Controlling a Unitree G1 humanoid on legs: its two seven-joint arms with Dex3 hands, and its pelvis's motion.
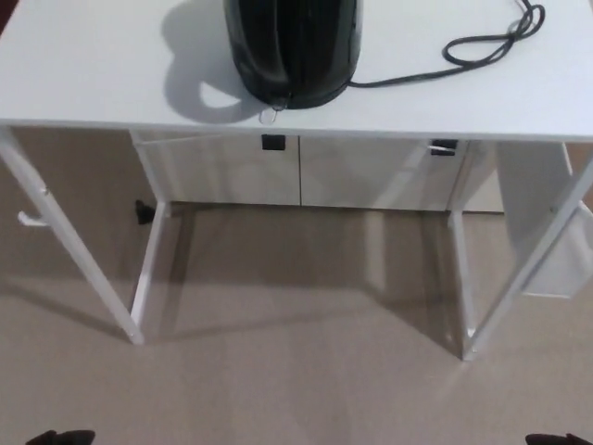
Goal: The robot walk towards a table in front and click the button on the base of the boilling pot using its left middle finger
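Smooth white counter across the top of the head view, flat matte surface, thin front edge, carried on slim white metal legs splayed toward 7 and 5 o'clock. Glossy black boilling pot standing upright at 12 o'clock on the counter, rounded and bulbous, cut off by the upper frame edge, casting a soft grey shadow toward 9 o'clock. Dark handle band running down the near face of the pot, so long axis vertical and handle side turned toward the camera. Small clear round button at the foot of the pot's base, just at its near rim, pointing toward 6 o'clock and close to the counter's front edge. Black power cord trailing from the pot toward 2 o'clock, looped loosely on the counter top. White cabinet doors behind and below the counter, flat panels with small black handles. Beige floor filling the lower half, dull and faintly streaked.

Left hand only a black sliver at 7 o'clock on the bottom edge; right hand likewise a black sliver at 5 o'clock. Too little showing to tell whether the fingers of either are spread or curled. Both hands low, well apart from the pot and the button.
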